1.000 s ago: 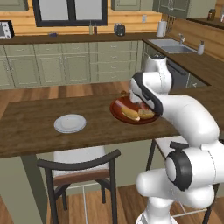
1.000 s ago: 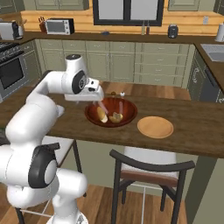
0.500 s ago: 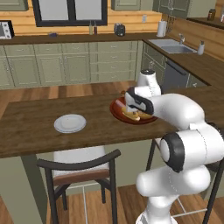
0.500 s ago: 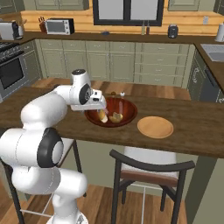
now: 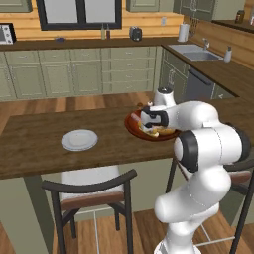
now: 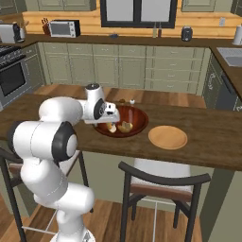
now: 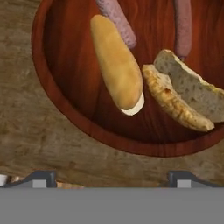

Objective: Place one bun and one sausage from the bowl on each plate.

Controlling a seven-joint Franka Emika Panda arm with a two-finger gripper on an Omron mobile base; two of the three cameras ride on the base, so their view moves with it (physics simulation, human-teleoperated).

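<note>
The glossy reddish-brown bowl (image 7: 94,131) holds a long golden bun (image 7: 116,61), a split bun (image 7: 183,89) and two sausages (image 7: 117,22), (image 7: 183,26). My gripper (image 7: 113,178) is open, its fingertips (image 7: 41,177) wide apart just over the counter at the bowl's near rim, with nothing between them. From the base views the gripper (image 5: 149,128) (image 6: 109,124) hangs low at the bowl (image 5: 130,124) (image 6: 137,118). The pale grey-white plate (image 5: 79,140) lies bare to the left, and the tan-orange plate (image 6: 168,137) lies bare right of the bowl.
The bowl and plates sit on a dark wooden counter (image 5: 30,149) (image 6: 212,137). Dark chairs (image 5: 89,193) (image 6: 160,184) stand under its near edge. Two small items (image 6: 127,101) sit just behind the bowl.
The arm has folded down and the hand has dropped from above the bowl to just over its near rim. The food in the bowl and both plates have stayed put.
</note>
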